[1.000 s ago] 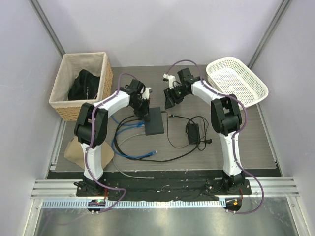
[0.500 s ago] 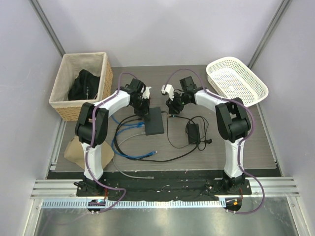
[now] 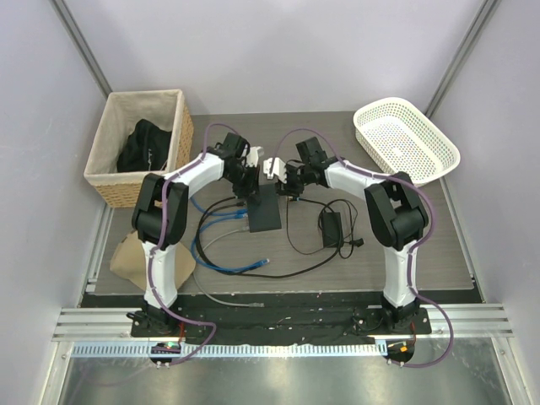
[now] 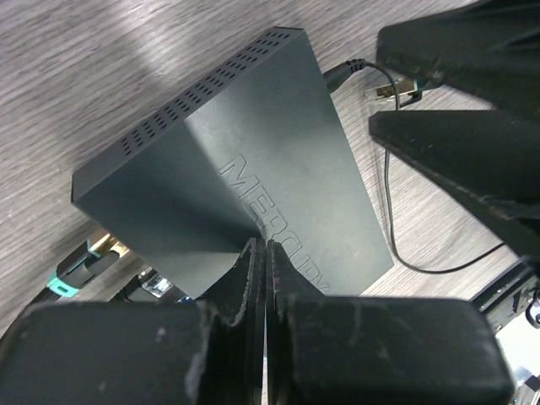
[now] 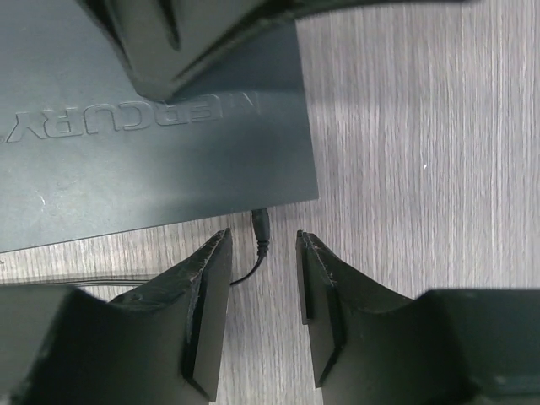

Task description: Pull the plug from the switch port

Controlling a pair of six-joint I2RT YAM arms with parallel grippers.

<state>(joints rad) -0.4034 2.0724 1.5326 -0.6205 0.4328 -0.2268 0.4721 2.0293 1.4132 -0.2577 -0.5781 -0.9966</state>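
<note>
The switch (image 3: pixel 266 208) is a flat black box marked MERCURY (image 4: pixel 253 160), lying mid-table. My left gripper (image 4: pixel 261 246) is shut, its closed tips resting on the box's top face (image 5: pixel 126 143). A black barrel plug (image 5: pixel 261 226) with a thin cord sticks out of the box's edge, and the switch port that holds it is hidden. My right gripper (image 5: pixel 262 240) is open, with one finger on each side of the plug and a gap on both sides. The plug (image 4: pixel 342 72) shows at the box's far corner, just in front of the right gripper (image 4: pixel 377 84). From above, both grippers (image 3: pixel 253 187) (image 3: pixel 287 187) meet at the switch's far end.
Blue network cables (image 3: pixel 224 245) with blue-booted plugs (image 4: pixel 80 268) leave the switch's left side. A black power brick (image 3: pixel 331 226) with thin cords lies to the right. A wicker basket (image 3: pixel 139 156) holding dark cloth stands at the back left, a white plastic basket (image 3: pixel 405 139) at the back right.
My right gripper has come left and down to the switch's edge, and its jaws have narrowed around the plug. The left gripper has stayed shut on the switch's top.
</note>
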